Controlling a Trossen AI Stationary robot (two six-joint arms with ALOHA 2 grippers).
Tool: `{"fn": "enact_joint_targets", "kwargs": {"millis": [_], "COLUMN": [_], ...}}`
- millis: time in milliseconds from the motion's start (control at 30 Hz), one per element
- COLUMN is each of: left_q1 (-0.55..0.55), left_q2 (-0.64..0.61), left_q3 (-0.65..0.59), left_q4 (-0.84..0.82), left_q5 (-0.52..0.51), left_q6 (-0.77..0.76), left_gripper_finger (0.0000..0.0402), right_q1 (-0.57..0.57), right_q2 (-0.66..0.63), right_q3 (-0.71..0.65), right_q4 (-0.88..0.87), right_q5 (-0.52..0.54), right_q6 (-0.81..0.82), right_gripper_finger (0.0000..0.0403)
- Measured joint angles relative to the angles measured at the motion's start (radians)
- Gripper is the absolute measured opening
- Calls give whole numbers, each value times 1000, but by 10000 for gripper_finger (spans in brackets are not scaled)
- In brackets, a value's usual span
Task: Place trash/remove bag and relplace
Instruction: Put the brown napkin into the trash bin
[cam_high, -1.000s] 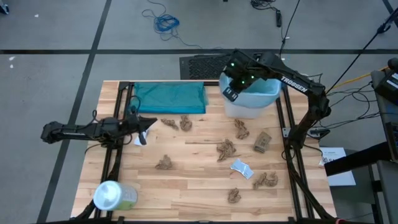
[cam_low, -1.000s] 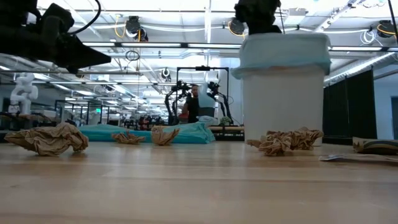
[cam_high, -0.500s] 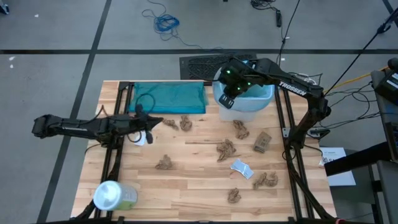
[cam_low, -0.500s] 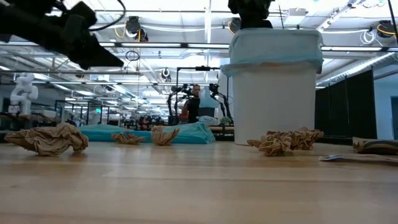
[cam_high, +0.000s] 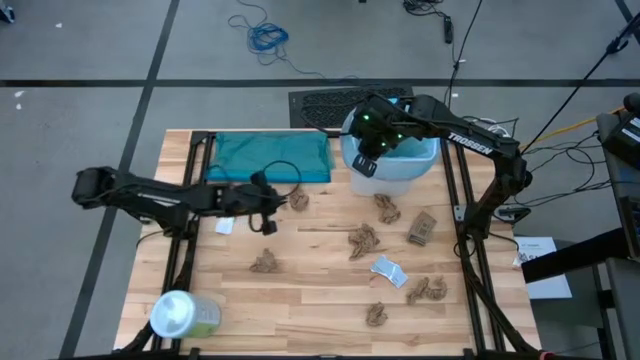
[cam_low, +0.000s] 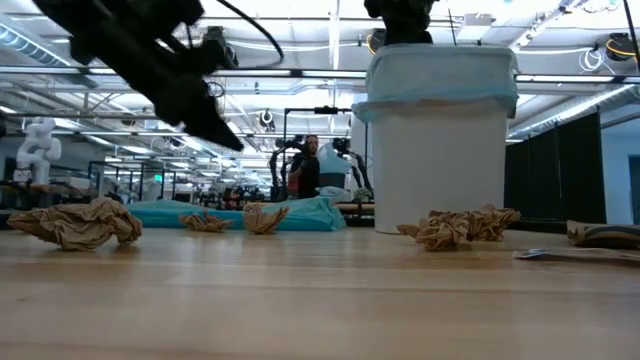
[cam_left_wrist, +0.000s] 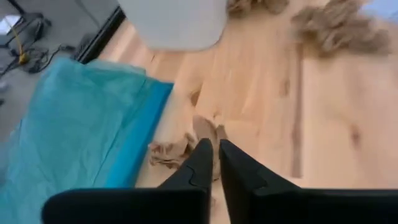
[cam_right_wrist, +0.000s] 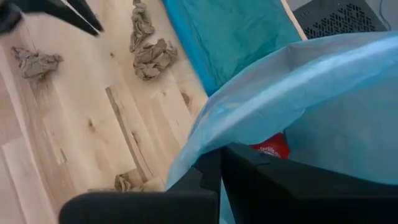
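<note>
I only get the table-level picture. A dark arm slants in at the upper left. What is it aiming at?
Observer: That is the left gripper. Its fingers, with a narrow gap between them, point at a brown paper wad beside the teal bag.
Operator: And the dark thing above the white bin?
Observer: The right gripper, closed at the rim of the light-blue bag lining the bin.
Operator: Is anything in the bin?
Observer: Yes, something red with white lettering shows inside the bag.
</note>
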Motion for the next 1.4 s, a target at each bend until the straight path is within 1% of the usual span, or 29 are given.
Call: {"fn": "enact_joint_targets", "kwargs": {"millis": [67, 233, 433, 533, 700, 833, 933, 1000, 1100, 1133, 1400], "left_q1": [8, 13, 14, 17, 43, 62, 66, 65, 65, 64, 64], "left_q2": [65, 195, 329, 388, 473, 519, 522, 499, 442, 416, 174], "left_q3": [24, 88, 144, 160, 185, 214, 230, 238, 258, 260, 286], "left_q4": [-8, 0, -1, -4, 6, 7, 3, -2, -1, -12, -51], "left_q5": [2, 58, 60, 60, 56, -2, -32, -40, -46, -46, -46], "left_q6": [0, -1, 6, 6, 1, -20, 33, 65, 87, 95, 114], "left_gripper_finger": [58, 101, 134, 142, 144, 135, 107, 77, 20, 10, 2], "right_q1": [0, 0, 0, 0, 0, 0, 0, 7, 26, 35, 111], "right_q2": [0, 0, 0, 0, 0, 0, 0, 0, 0, 0, 0], "right_q3": [0, 0, 0, 0, 0, 0, 0, 0, 0, 0, 0], "right_q4": [6, 7, 16, 20, 24, 28, 32, 32, 32, 34, 104], "right_q5": [0, 0, 0, 0, 0, -1, -5, -4, -6, -7, -8], "right_q6": [-5, -14, -26, -26, -26, -26, -23, -23, -23, -23, -23], "right_gripper_finger": [0, 0, 0, 0, 0, 0, 0, 0, 0, 0, 0]}}
